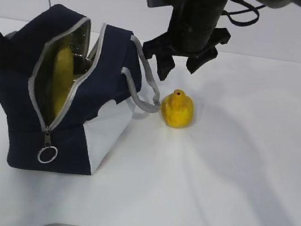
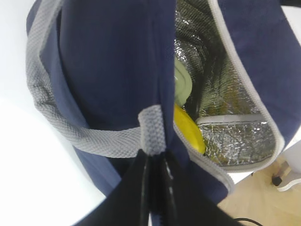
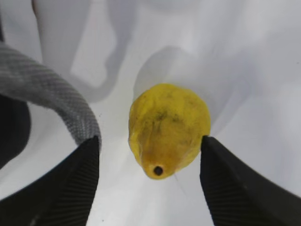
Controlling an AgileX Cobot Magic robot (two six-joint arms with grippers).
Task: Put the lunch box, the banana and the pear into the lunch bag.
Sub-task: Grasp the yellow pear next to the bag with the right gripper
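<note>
**Now: right gripper spread over the pear**

The pear (image 1: pixel 177 109) stands upright on the table (image 1: pixel 232 177), just beside the bag (image 1: pixel 65 93) and its grey handle (image 1: pixel 143 86). The right gripper (image 1: pixel 179 66) hangs above it with fingers wide apart, holding nothing. The bag is unzipped; inside are the banana (image 2: pixel 189 129) and the green lid of the box (image 2: pixel 182 84). The left gripper (image 2: pixel 151 162) is pinched on the other handle (image 2: pixel 94 139).

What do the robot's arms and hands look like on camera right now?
The right hand is matte black with two wedge-shaped fingers whose inner pads are finely ribbed. Its arm is black, with black cables looping beside it. The left hand shows only thin, glossy black fingers.
</note>
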